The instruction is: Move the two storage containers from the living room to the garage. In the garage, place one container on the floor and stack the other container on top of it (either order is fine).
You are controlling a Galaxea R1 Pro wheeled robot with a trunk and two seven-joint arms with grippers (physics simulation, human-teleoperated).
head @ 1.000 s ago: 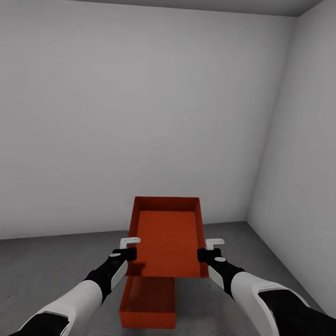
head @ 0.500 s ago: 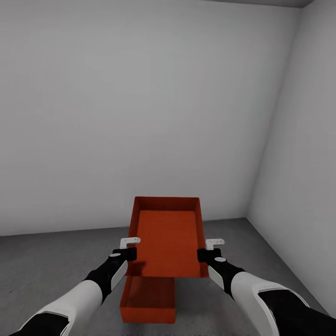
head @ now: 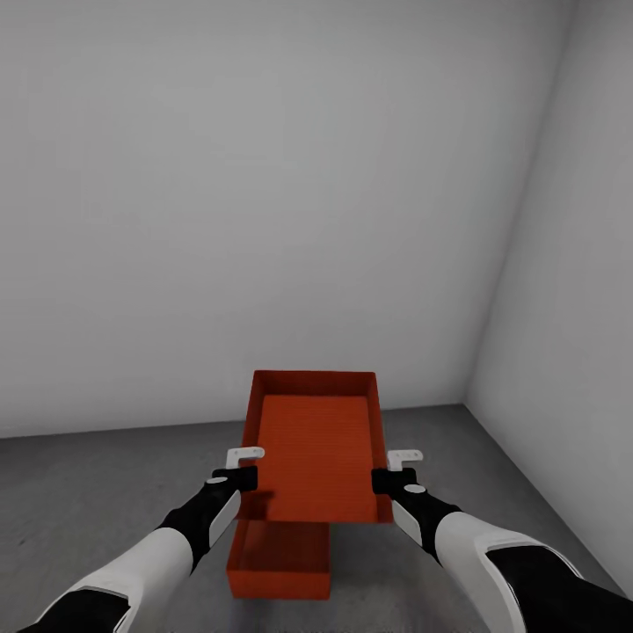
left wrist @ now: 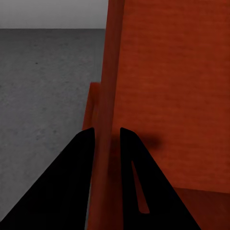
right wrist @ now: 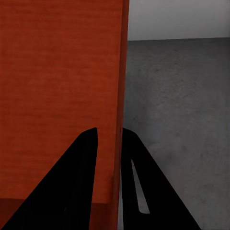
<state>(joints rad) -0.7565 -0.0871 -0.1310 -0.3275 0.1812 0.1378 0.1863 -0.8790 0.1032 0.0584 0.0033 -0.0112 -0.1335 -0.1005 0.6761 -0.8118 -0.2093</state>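
Observation:
I hold one orange-red storage container [head: 316, 444] in the air in front of me, open top up. My left gripper [head: 245, 468] is shut on its left wall [left wrist: 106, 120], and my right gripper [head: 394, 469] is shut on its right wall [right wrist: 120, 96]. The other storage container [head: 280, 561] rests on the dark grey garage floor [head: 97, 492], below the near end of the held one and partly hidden by it. In the left wrist view a strip of that lower container [left wrist: 92, 108] shows beside the held wall.
A pale grey wall [head: 264, 202] closes the room ahead, a second wall [head: 571, 334] runs along the right, and they meet in a corner at the back right. Bare floor [right wrist: 182, 96] stretches to both sides of the containers.
The whole head view has drifted slightly, and the container on the floor now sits a little higher in the picture. Both grippers and the held container keep the same position.

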